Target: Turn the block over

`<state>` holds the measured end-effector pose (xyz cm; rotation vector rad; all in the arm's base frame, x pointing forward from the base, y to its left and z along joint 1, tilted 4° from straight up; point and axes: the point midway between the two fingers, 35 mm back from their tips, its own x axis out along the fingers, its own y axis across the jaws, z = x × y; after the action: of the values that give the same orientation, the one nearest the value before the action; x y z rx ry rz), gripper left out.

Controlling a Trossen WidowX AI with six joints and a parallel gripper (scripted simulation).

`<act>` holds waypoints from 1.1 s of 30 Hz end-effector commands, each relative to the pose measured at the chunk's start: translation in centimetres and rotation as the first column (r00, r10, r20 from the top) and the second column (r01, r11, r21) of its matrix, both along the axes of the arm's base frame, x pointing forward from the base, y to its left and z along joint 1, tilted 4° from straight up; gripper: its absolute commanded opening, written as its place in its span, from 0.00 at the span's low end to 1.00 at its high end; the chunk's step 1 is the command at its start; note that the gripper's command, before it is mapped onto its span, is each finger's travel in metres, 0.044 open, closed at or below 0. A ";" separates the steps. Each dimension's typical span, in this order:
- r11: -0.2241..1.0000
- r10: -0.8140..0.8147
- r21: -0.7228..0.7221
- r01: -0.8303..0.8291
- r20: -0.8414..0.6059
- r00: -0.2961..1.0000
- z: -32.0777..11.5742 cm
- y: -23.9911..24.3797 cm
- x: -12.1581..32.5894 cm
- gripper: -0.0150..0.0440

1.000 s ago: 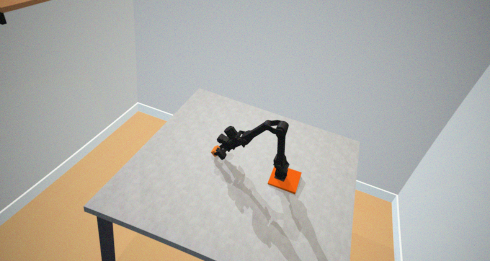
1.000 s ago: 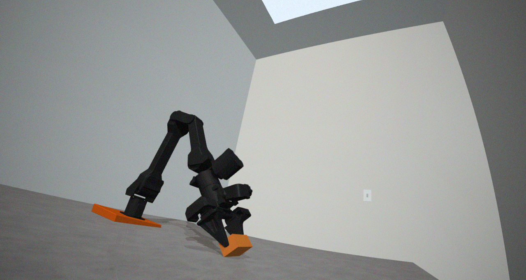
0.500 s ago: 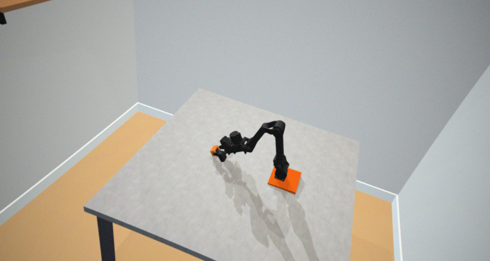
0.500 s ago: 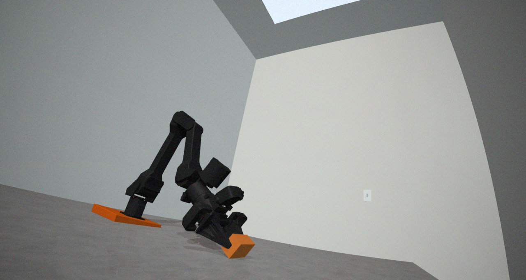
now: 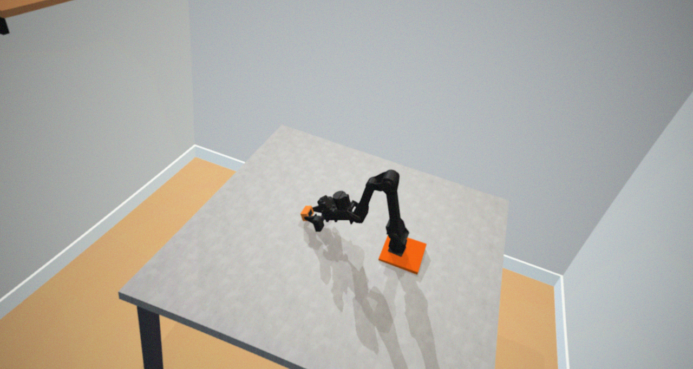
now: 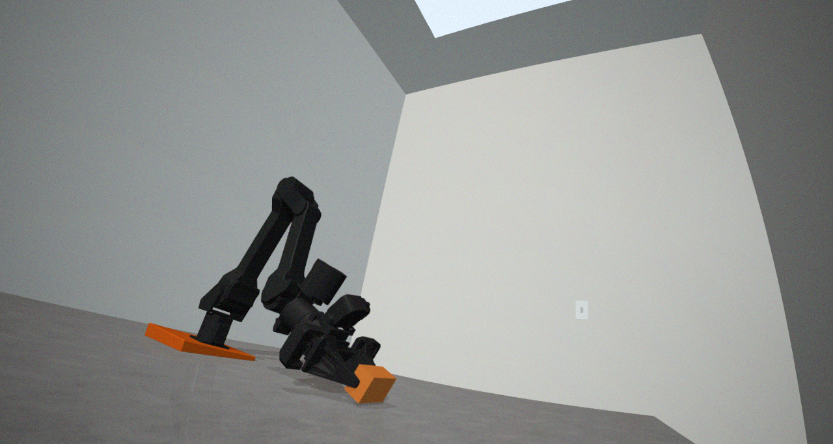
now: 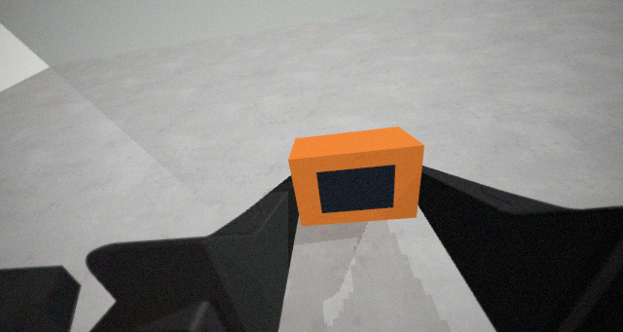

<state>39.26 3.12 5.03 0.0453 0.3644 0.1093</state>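
Between my two black fingertips I am pinching the orange block [image 5: 307, 212] [image 6: 371, 383] [image 7: 357, 176], one finger of my gripper [image 5: 309, 214] [image 6: 366, 371] [image 7: 357, 188] pressed to each side of it. Its dark marked face [image 7: 357, 189] looks back toward my wrist, so the mark does not face down. The block is tilted, near the grey table [image 5: 232, 270] [image 6: 116, 383] [image 7: 146, 103]; from these angles I can't fairly say whether its lowest edge touches. My arm [image 5: 393, 206] [image 6: 265, 243] bends down and outward from the orange base plate [image 5: 417, 257] [image 6: 166, 335], which lies well apart from the block.
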 end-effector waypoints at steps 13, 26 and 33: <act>1.000 -0.007 0.005 0.007 0.015 1.000 0.2 -0.1 0.0 0.25; 1.000 -0.007 0.005 0.007 0.015 1.000 0.2 -0.1 0.0 0.83; 1.000 -0.007 0.005 0.007 0.015 1.000 0.2 -0.1 0.0 1.00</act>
<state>39.21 3.10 5.19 0.0460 0.3501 0.1086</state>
